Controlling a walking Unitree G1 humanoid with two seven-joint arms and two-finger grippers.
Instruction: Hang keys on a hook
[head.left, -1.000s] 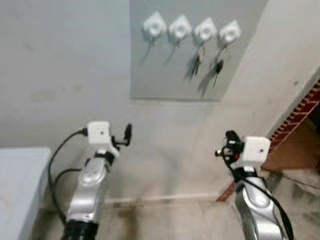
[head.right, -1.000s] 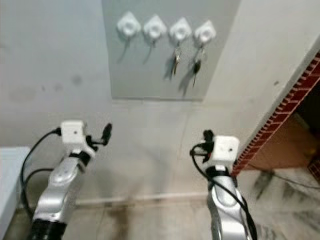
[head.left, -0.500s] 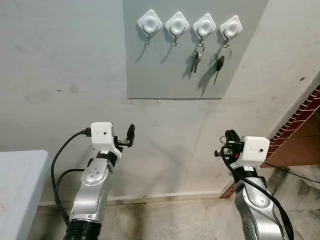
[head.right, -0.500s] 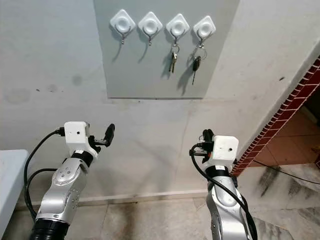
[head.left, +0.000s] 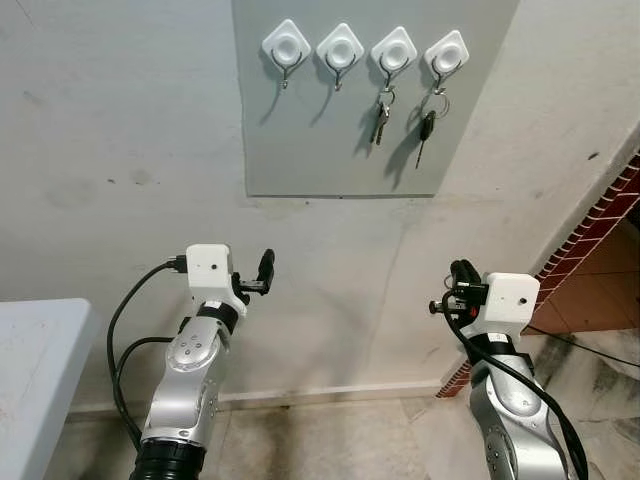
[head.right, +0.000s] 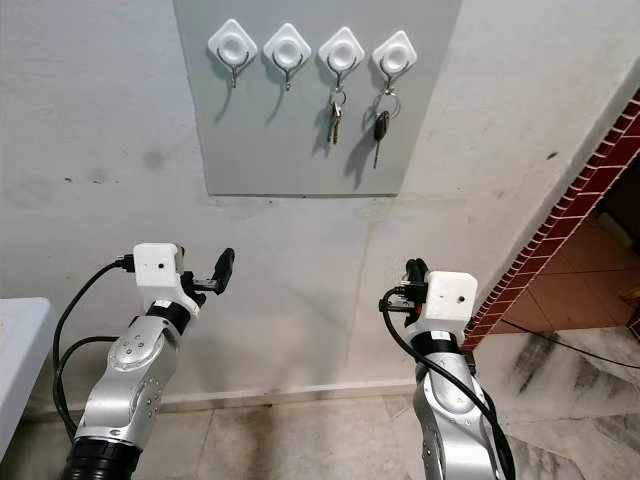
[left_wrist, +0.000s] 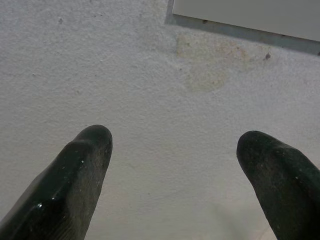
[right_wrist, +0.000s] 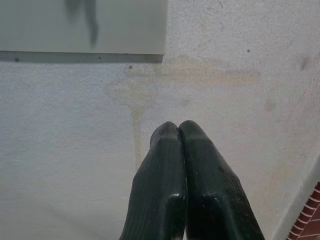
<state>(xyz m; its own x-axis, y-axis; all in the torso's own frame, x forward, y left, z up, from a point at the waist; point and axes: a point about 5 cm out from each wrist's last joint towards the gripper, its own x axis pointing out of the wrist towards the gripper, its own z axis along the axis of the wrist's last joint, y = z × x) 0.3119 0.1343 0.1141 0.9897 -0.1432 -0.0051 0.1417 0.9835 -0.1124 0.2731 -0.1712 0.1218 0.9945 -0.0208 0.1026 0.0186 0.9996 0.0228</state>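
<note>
Above right end effector (head.left: 452, 285), keys (head.left: 380, 118) hang.

Two bare hooks (head.left: 285, 48) I could reach on the grey panel's (head.left: 300, 150) left half, keys (head.left: 380, 118) and black-headed key (head.left: 424, 130) crowding its right half, open wall below the panel, brick edge (head.left: 600, 220) to its right

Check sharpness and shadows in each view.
Left and right eye views: sharp, evenly lit; the grey wall panel carries soft shadows cast down-left of the white square hooks and hanging keys. Left wrist view: black fingertips blurred, wall crisp. Right wrist view: closed fingertips soft, key shadows smeared.
</note>
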